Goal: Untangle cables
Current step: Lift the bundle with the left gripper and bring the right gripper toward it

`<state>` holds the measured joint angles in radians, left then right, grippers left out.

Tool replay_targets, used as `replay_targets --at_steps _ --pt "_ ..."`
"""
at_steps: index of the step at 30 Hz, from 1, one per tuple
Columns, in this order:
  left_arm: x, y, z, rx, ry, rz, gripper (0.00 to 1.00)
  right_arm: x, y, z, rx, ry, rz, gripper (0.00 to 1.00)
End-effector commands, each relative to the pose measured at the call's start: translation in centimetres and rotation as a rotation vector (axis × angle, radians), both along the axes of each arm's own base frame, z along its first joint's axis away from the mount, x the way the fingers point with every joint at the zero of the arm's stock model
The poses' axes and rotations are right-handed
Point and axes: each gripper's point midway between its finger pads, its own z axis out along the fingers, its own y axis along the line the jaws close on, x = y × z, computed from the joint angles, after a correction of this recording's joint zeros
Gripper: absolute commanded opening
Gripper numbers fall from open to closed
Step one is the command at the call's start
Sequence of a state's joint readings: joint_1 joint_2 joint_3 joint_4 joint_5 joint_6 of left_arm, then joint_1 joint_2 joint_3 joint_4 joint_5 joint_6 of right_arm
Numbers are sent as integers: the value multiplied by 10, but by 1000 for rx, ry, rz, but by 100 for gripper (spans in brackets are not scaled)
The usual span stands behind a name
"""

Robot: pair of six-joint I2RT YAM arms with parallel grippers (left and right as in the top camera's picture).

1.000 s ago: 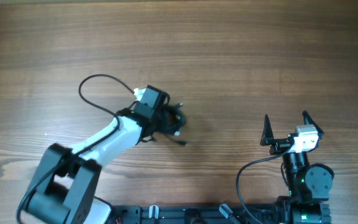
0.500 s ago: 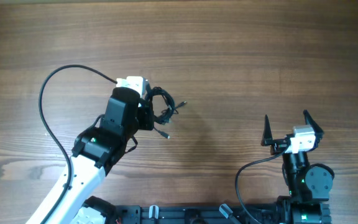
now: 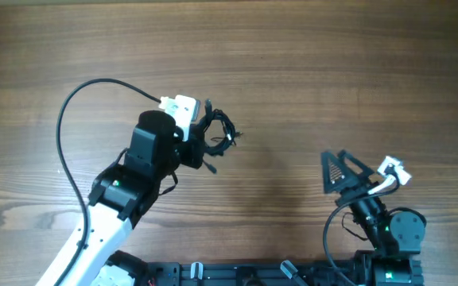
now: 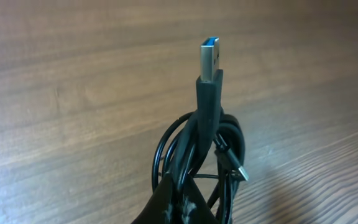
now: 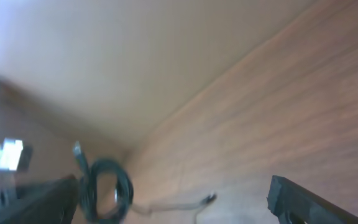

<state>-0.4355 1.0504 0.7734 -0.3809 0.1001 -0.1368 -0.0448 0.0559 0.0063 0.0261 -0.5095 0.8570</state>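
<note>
The cables are a small coiled bundle of thin black cords (image 3: 219,133), held off the wooden table by my left gripper (image 3: 200,141), which is shut on it. In the left wrist view the coil (image 4: 197,146) hangs from my closed fingers (image 4: 180,198). A silver USB plug (image 4: 210,57) sticks upward and a small plug (image 4: 241,173) hangs at the right. My right gripper (image 3: 334,172) is open and empty, well to the right of the bundle and facing it. Its blurred view shows the coil (image 5: 107,186) and a loose strand end (image 5: 209,198) between its spread fingers (image 5: 173,208).
The thick black wire of the left arm (image 3: 78,99) loops over the table (image 3: 308,71) at the left. The arm bases and a black rail (image 3: 237,274) line the near edge.
My left gripper has lifted the bundle and carried it slightly farther back, the arm rearing up. My right gripper has swung to the left and tilted toward the bundle, still open.
</note>
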Motion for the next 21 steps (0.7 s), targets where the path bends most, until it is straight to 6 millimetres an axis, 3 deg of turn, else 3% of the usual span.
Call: replay_targets --at_steps 1,9,12,15,16,18,21 --pt "-2 -1 30 -69 -64 8 4 -10 19 -3 -55 17 135 100" --pt "-11 -12 36 -139 -43 -45 4 -1 34 29 -147 104 270 100" --pt "-12 -12 35 -181 -7 -8 4 -4 57 39 -66 140 473 100" --pt "-11 -13 31 -206 25 18 4 2 67 39 40 201 564 99" --pt "-10 -13 29 -214 39 28 4 4 70 38 51 202 592 91" --pt "-8 -14 21 -238 89 62 4 3 87 38 44 167 703 60" --pt "-8 -19 11 -257 142 66 4 0 115 29 23 164 790 56"
